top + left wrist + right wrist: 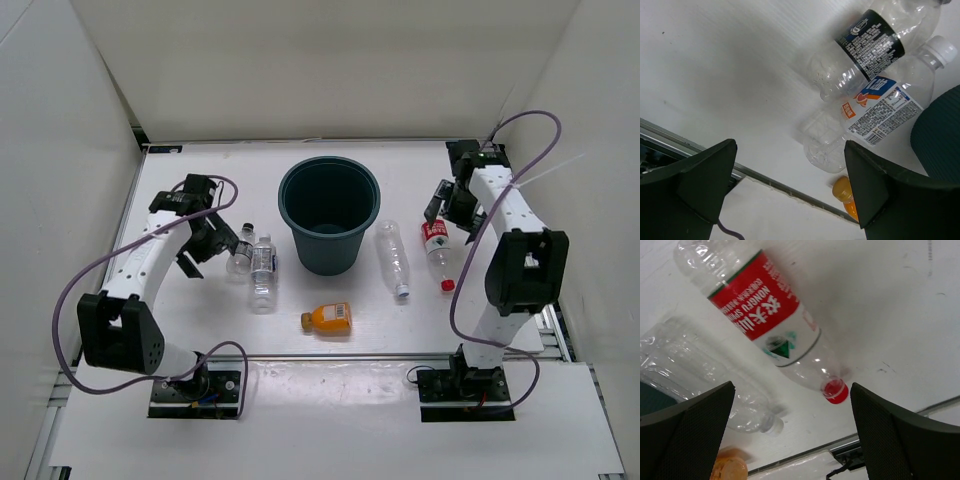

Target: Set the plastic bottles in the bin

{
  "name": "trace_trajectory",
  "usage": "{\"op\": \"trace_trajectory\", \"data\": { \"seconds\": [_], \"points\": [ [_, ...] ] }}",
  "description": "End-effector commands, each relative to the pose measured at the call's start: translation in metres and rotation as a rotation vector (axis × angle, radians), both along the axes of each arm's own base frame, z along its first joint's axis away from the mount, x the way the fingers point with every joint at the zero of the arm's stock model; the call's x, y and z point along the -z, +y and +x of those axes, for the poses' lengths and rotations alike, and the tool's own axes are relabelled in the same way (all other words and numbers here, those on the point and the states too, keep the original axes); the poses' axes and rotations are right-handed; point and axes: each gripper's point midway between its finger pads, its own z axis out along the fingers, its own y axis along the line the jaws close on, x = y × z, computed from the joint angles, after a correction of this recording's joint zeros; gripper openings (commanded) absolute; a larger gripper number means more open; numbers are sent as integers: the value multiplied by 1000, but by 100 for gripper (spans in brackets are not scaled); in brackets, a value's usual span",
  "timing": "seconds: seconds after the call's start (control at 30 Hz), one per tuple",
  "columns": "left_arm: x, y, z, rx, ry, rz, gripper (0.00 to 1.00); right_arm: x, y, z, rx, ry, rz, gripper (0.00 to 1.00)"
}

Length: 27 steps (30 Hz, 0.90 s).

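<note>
We see the desk point(200, 180) boxed in by white walls point(320, 70) on its left, far and right sides, with a metal rail point(350, 355) running along its near edge. One bin point(326, 252) stands upright near the middle. Bare desk lies behind it, in both far corners, and in a strip between the bottles and the rail.

We count five bottles, all lying on their sides on the desk outside the bin. Left of the bin, two clear ones touch side by side: the black-labelled bottle point(240, 250) and the blue-labelled bottle point(263, 272) (its white cap shows plainly in the left wrist view). Right of the bin lies the plain clear bottle point(393, 260), and just beside it, apart, the red-capped bottle point(437, 248). Both have their caps toward the near edge. The squat orange bottle point(328, 319) lies alone in front of the bin, close to the rail.

We count two tools. The left tool point(212, 250) hangs just left of the touching pair, its jaws spread wide and holding nothing. The right tool point(445, 212) hangs over the far end of the red-capped bottle, not far from the right wall. Its jaws are likewise spread wide and hold nothing.
</note>
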Motion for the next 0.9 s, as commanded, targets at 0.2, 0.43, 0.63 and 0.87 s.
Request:
{"op": "trace_trajectory", "data": {
  "seconds": [0.2, 0.43, 0.63, 0.87],
  "points": [
    [23, 2, -9, 50, 135, -73, 100, 57, 16, 21, -56, 70, 81, 100],
    [18, 13, -6, 60, 141, -76, 100, 93, 9, 9, -31, 148, 89, 92],
    [14, -1, 9, 99, 99, -145, 100, 82, 14, 1, -8, 138, 132, 57],
    [4, -13, 34, 162, 5, -216, 97, -1, 39, 12, 52, -1, 277, 32]
  ]
}}
